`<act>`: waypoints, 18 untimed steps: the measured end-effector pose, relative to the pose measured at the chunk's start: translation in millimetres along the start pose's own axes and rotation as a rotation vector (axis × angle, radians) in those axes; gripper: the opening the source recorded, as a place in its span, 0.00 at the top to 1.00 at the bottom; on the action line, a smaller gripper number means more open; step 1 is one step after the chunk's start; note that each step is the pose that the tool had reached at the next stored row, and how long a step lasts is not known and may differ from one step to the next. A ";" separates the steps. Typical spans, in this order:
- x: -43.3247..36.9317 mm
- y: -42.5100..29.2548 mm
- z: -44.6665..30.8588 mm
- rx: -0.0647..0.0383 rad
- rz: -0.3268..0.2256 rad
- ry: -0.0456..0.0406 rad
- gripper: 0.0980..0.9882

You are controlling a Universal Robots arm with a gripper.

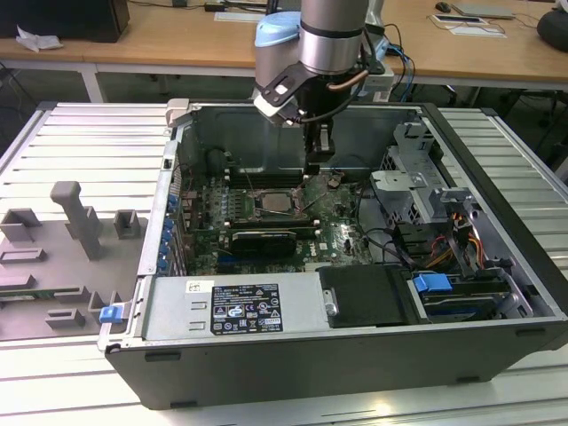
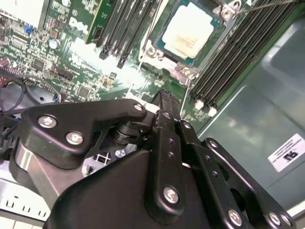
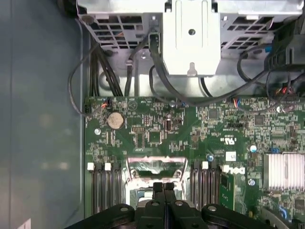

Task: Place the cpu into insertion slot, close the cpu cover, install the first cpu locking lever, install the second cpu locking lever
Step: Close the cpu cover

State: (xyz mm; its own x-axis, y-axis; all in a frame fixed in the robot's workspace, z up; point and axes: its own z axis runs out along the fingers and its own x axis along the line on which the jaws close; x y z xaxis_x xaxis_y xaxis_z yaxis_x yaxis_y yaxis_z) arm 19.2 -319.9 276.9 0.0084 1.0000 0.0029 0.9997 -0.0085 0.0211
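Note:
The cpu (image 2: pixel 189 29), a pale square chip, sits in the insertion slot (image 1: pixel 275 203) on the green board inside the open case. The silver cpu cover (image 2: pixel 157 29) appears to lie flat around it. A thin wire locking lever (image 2: pixel 184 95) runs from the socket's corner towards my fingertips, and another lever (image 2: pixel 267 5) leaves the opposite corner. My gripper (image 1: pixel 318 169) hangs just above the board beside the socket, towards the exterior view's right. In both wrist views the black fingers (image 3: pixel 161 191) are pressed together, shut, with nothing between them. The socket's silver frame (image 3: pixel 155 164) shows just beyond my gripper (image 3: pixel 164 187).
Long black memory slots (image 2: pixel 238 52) flank the socket on both sides. A metal drive cage (image 1: pixel 417 186) with cables stands at the exterior view's right. A black card (image 1: pixel 262 240) and the power supply (image 1: pixel 231 306) lie nearer the front. The case walls (image 1: pixel 160 195) enclose the board.

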 end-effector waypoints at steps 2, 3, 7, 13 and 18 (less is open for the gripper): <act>0.0 3.9 0.1 0.000 0.000 -0.0002 0.99; 0.0 5.7 0.1 0.000 0.000 -0.0003 0.99; 0.1 17.7 0.8 0.000 0.000 -0.0003 0.99; 0.2 25.9 7.6 0.000 -0.032 0.0003 0.99; 0.7 35.0 11.3 0.000 -0.070 0.0011 0.99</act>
State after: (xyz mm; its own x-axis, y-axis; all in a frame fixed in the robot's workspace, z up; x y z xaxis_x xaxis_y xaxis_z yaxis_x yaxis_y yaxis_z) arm 54.5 -319.4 266.3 -0.0619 0.9981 0.0025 0.9979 0.0618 0.0210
